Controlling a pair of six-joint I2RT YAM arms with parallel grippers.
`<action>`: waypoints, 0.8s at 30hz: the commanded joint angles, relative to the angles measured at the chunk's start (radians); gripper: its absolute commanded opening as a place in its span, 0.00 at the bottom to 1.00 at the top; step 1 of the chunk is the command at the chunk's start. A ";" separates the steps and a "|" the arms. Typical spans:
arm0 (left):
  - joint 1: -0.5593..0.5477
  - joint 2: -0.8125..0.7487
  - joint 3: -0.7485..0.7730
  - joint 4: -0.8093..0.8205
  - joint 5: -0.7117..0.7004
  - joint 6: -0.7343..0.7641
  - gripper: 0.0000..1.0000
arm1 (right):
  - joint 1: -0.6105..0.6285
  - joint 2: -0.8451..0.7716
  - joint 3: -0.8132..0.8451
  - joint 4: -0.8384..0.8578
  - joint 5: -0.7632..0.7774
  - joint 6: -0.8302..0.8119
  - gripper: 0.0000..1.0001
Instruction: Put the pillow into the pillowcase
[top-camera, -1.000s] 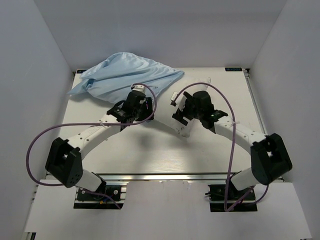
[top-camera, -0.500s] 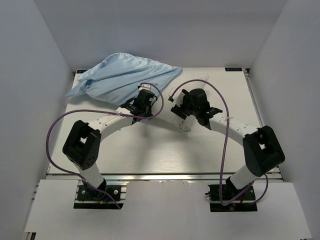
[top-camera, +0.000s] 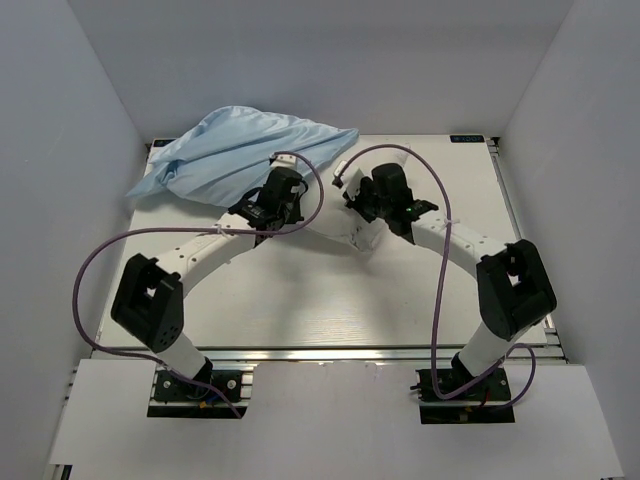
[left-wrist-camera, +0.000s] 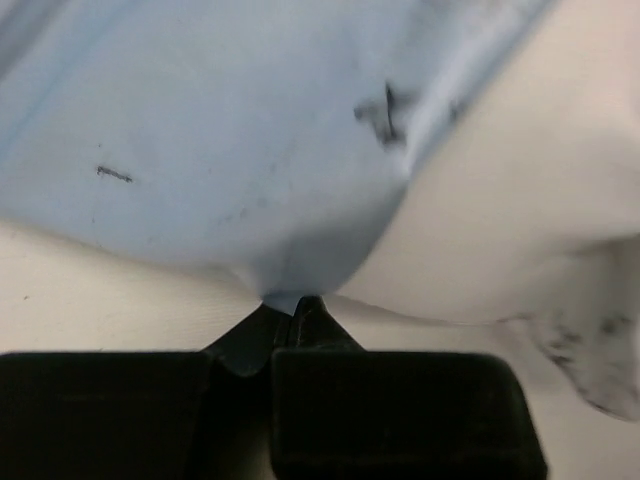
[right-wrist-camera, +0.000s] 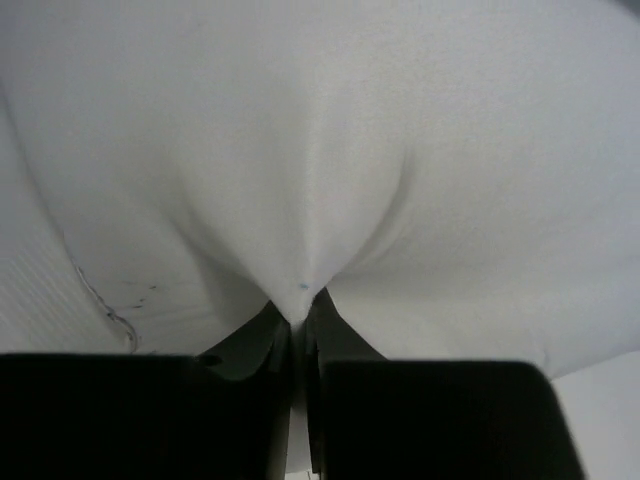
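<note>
Top external view: white tabletop (top-camera: 300, 290) w/ thin light-blue crumpled fabric pillowcase (top-camera: 235, 155) bulging at 11 o'clock, mouth facing approx 4 o'clock toward table centre. Plump off-white stuffed pillow (right-wrist-camera: 320, 130) seems mostly inside. Only a white end shows btwn the arms near centre. Left gripper (left-wrist-camera: 290, 305), at the sack's 5 o'clock edge, is clamped on a fold of blue hem. Right gripper (right-wrist-camera: 298, 300) is pinched onto a tuck of pillow cloth. Both items look light & soft, no stiffness: pillow squashes, case slides & bunches. Best hold, imo: case by the hem at its mouth, pillow by a corner or edge, not the puffy middle.
</note>
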 joint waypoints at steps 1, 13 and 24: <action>-0.003 -0.130 0.119 0.056 0.169 -0.012 0.00 | 0.008 0.046 0.123 -0.069 -0.133 0.175 0.00; -0.002 0.029 0.517 -0.053 0.542 -0.064 0.00 | 0.010 0.116 0.539 -0.043 -0.492 0.768 0.00; -0.010 0.089 0.627 -0.038 0.665 -0.142 0.00 | 0.002 0.122 0.483 0.102 -0.253 0.876 0.00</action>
